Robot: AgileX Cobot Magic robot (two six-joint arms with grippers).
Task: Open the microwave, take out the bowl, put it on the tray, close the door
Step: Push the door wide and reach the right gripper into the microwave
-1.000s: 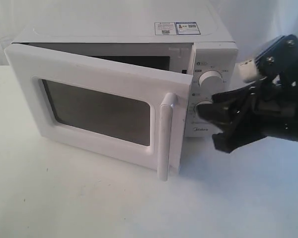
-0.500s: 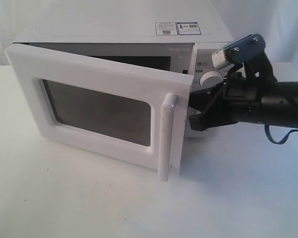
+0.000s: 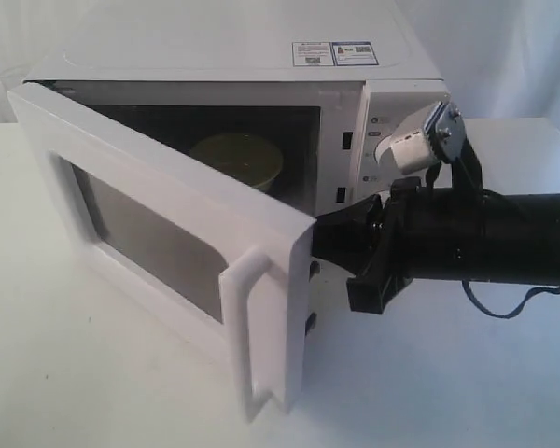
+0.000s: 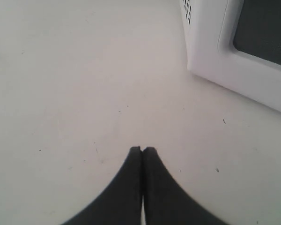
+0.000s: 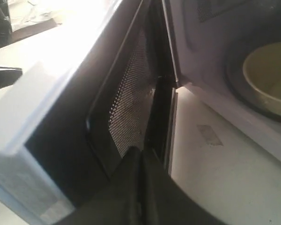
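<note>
My right fingers [image 3: 334, 238] are shut tight, tip to tip, nothing btwn them. They reach in from the right, low across the front of the microwave [image 3: 215, 56]. The tips sit behind the free edge of the door [image 3: 182, 191], on its inner side. In my right wrist view the tips point at the dark perforated mesh on the door's inside, close to the gap btwn door and cavity. Can't tell for sure whether they touch it.

The door stands approx half open, hinged on the left and swung out toward the front. Its tall white bar handle [image 3: 243, 336] is the part nearest the exterior camera. The dark window [image 3: 140, 238] faces front-left.

The bowl [image 3: 238, 159] is inside the microwave, upright, cream-yellow, abt mid-cavity and well apart from my right fingers. I see it over the door's top edge; the door hides its lower part.

My left fingers [image 4: 136, 161] are also pressed together at the tips and empty. They hover over the bare white surface [image 4: 75, 70], near a corner of the microwave but apart from it.

Stickers [image 3: 334, 53] sit on the microwave's top, toward the right. The microwave stands on the same white surface.
</note>
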